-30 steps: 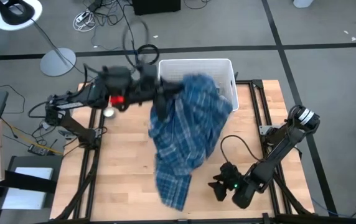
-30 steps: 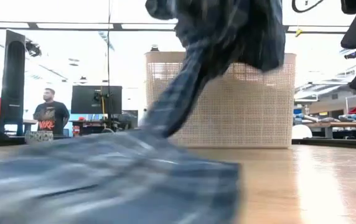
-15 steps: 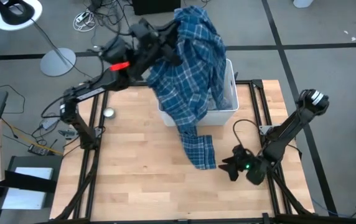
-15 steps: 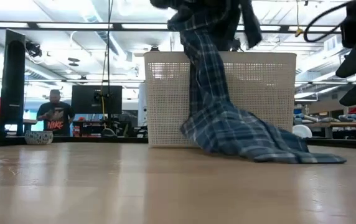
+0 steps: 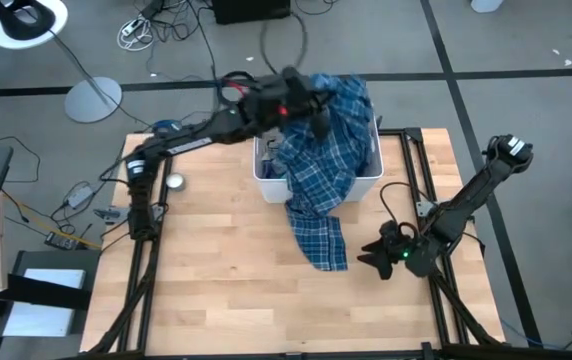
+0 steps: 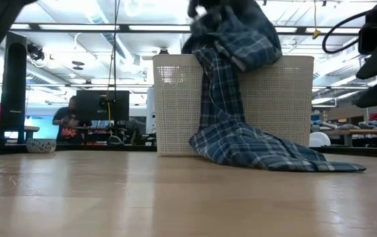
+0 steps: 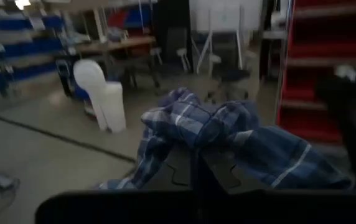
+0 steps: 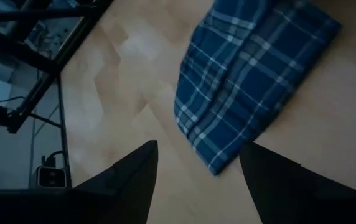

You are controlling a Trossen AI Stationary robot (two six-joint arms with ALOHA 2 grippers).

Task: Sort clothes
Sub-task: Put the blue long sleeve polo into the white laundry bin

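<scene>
The blue-white plaid shirt [image 5: 331, 150] is draped over the white bin [image 5: 369, 182] at the table's far edge. It hangs down the bin's near wall [image 6: 175, 105], and its lower end [image 5: 323, 245] lies spread on the wood. My left gripper [image 5: 318, 110] reaches level over the bin and is shut on the shirt's top. My right gripper [image 5: 371, 258] stands open low over the table's right side, just right of the shirt's lower end [image 8: 246, 74], with nothing between its fingers. My left gripper pinches a bunched fold [image 7: 198, 127] at the top of the plaid shirt between its two fingers. It comes in level from the table's left, above the bin. The cloth falls slack from the hold into the bin and over its near wall, down to the table [image 6: 267, 155].
A small round metal object [image 5: 174, 181] lies on the table's left side. Black frame rails [image 5: 146, 270] run along both sides of the table. A person [image 6: 70, 122] stands in the room beyond the far edge.
My left gripper has carried the shirt up and toward the far edge, then right and down over the bin. The shirt has left the middle of the table and now hangs over the bin, its lower end dragged toward the bin. My right gripper has moved toward the table's far edge.
</scene>
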